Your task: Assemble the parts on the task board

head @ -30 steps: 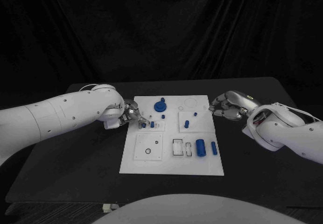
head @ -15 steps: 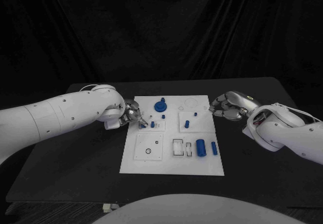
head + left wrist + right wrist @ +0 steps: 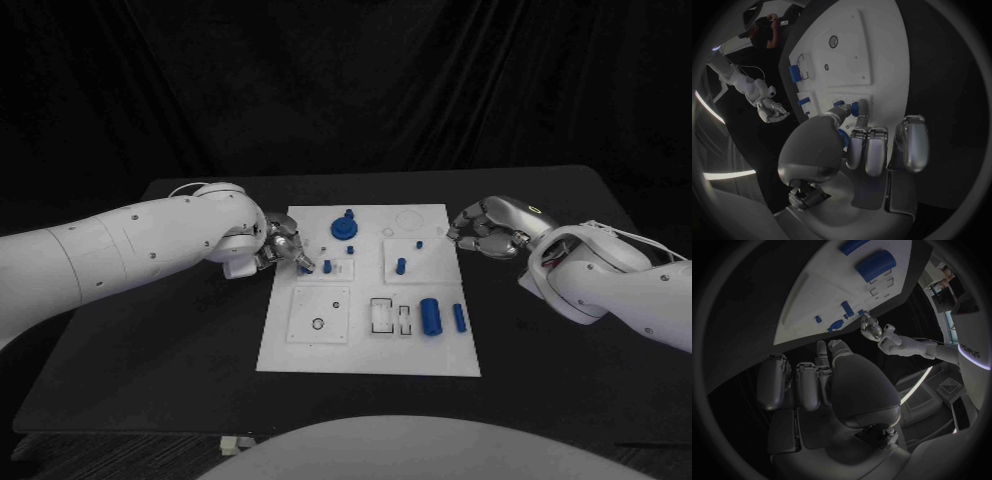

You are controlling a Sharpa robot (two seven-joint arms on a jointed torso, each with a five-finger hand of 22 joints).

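Left hand (image 3: 277,247) sits at the task board's (image 3: 361,350) left edge, far half. Fingertips (image 3: 859,107) pinch a small blue peg (image 3: 306,267) at the left inset plate; the other fingers are curled alongside. In the left wrist view the thumb and one finger close on the peg right above the board.

Right hand (image 3: 488,228) hangs just off the board's far right corner, fingers curled in together, nothing in them; the right wrist view (image 3: 817,385) agrees.

Surface: black table (image 3: 173,350), white board in the middle, black curtain (image 3: 346,80) behind.

On the board:
- blue knob-like part (image 3: 343,226) at the far edge, left of centre
- another short peg (image 3: 327,266) just right of the pinched one
- upright peg (image 3: 401,265) in the right inset plate, small blue bits further back
- near right: fat blue cylinder (image 3: 430,317), slim blue pin (image 3: 459,317) to its right, thin white piece (image 3: 404,319) to its left beside a rectangular slot
- near left: square plate (image 3: 320,315) with a ring mark and a small hole

Left forearm hides the table left of the board.
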